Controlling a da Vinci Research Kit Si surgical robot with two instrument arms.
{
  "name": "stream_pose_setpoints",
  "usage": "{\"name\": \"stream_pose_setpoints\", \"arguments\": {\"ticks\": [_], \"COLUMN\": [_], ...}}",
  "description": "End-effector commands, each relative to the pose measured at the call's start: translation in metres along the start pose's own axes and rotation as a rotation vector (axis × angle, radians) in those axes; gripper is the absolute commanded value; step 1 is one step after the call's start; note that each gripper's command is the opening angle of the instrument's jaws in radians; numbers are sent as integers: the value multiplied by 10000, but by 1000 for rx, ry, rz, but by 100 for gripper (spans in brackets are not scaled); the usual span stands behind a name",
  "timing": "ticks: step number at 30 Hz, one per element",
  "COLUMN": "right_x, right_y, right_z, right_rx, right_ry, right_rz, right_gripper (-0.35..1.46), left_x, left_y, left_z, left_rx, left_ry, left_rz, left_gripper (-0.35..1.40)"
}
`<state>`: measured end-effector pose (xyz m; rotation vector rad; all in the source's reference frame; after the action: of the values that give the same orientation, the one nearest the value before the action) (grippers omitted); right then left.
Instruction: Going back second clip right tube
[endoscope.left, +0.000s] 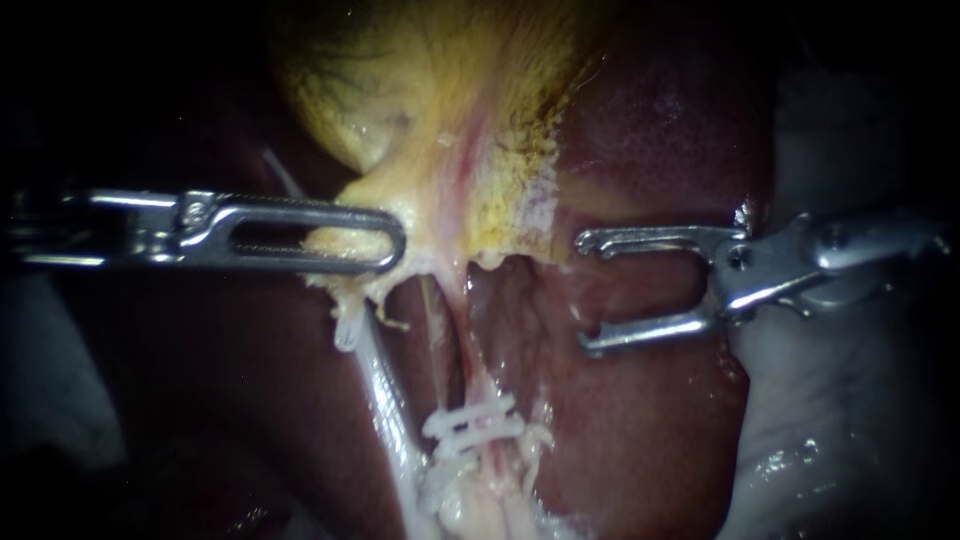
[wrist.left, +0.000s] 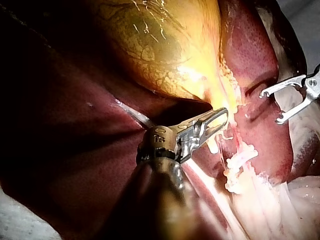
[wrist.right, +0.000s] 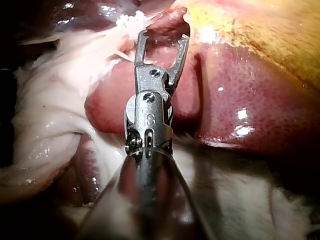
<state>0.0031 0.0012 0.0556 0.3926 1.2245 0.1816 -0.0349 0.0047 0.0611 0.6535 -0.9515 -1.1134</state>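
My left instrument (endoscope.left: 388, 240) reaches in from the left, its jaws shut on the yellow lower end of the gallbladder (endoscope.left: 440, 120). In the left wrist view the same jaws (wrist.left: 220, 117) pinch that neck. Below it the right tube (endoscope.left: 462, 350) runs down to white clips (endoscope.left: 472, 425) lying across it. A pale left tube (endoscope.left: 385, 390) runs beside it. My right instrument (endoscope.left: 588, 292) stands to the right of the tubes over the liver (endoscope.left: 640, 420), jaws wide open with nothing in them. The right wrist view shows these open jaws (wrist.right: 163, 39) short of the white clips (wrist.right: 131, 20).
Dark red liver (wrist.left: 75, 150) surrounds the field. Pale fatty tissue (endoscope.left: 830, 430) lies at the right under my right instrument's shaft. White tissue (wrist.right: 45, 125) lies beside the right instrument's shaft.
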Motion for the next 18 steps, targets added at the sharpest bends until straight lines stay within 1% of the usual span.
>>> {"name": "stream_pose_setpoints", "arguments": {"ticks": [1, 6, 8, 10, 14, 18], "right_x": [-1, -1, -1, -1, -1, 0], "right_y": [0, -1, -1, -1, -1, 0], "right_z": [0, 0, 0, 0, 0, -1], "right_rx": [-1, 5, 5, 5, 5, 5], "right_ry": [0, 1, 1, 1, 1, 1], "right_rz": [1, -5, -5, -5, -5, -10], "right_gripper": [50, 50, 50, 50, 50, 50], "left_x": [1, 5, 6, 7, 9, 7], "left_y": [2, 12, 18, 25, 42, 55], "left_z": [1, 11, 17, 26, 48, 64], "left_rx": [-2, -4, -9, -6, -10, -15], "left_ry": [-1, -3, -7, -8, 6, 9], "left_rz": [2, 7, 9, 11, 19, 23], "left_gripper": [-35, -35, -35, -35, -35, -35]}}
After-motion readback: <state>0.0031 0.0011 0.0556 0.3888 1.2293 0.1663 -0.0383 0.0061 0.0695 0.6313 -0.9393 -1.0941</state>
